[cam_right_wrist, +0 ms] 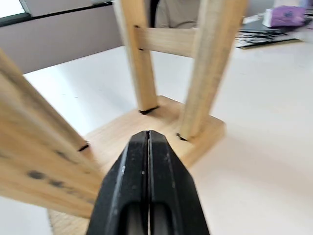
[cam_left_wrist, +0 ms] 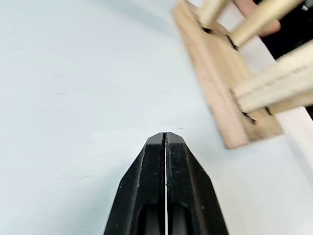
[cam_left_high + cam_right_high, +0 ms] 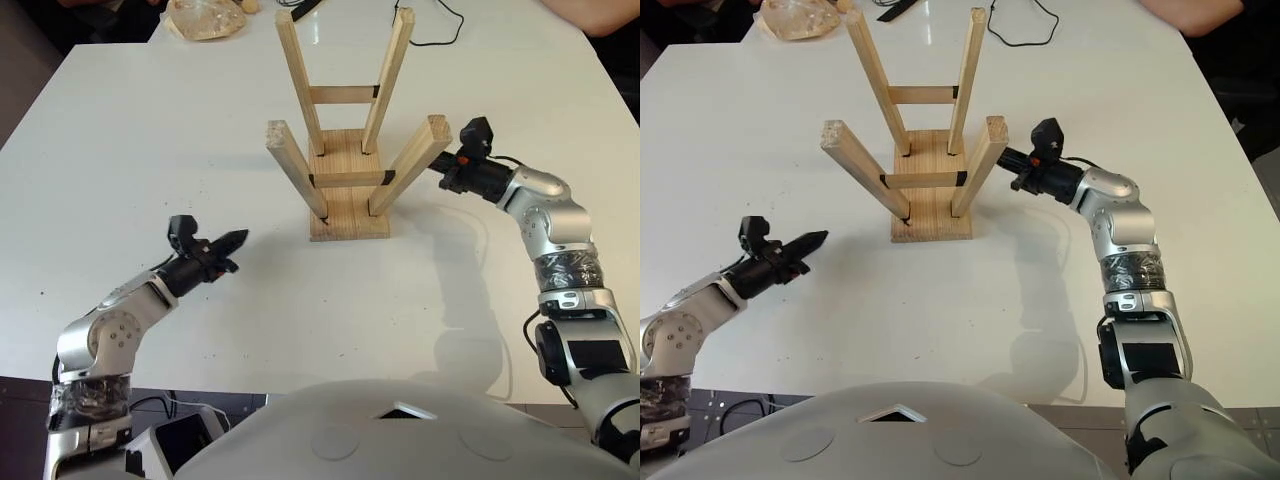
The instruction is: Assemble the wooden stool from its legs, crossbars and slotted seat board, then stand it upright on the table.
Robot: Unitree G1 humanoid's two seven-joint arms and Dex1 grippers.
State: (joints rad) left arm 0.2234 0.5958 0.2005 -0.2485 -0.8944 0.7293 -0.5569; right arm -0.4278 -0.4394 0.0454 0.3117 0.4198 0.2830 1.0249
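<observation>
- Pale wooden stool (image 3: pixel 350 180) stands upside down: seat board (image 3: pixel 345 222) flat on the table (image 3: pixel 150 150), four legs (image 3: pixel 300 70) up, crossbars (image 3: pixel 342 95) fitted.
- Left gripper (image 3: pixel 236 240), at its 8 o'clock: jaws pressed together, empty.
- Right gripper (image 3: pixel 1006 157), at its 3 o'clock: likewise.

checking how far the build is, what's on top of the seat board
Four legs stand up from the seat board, joined in pairs by two crossbars. The leg ends cover their joints; the board's face against the table is hidden.
</observation>
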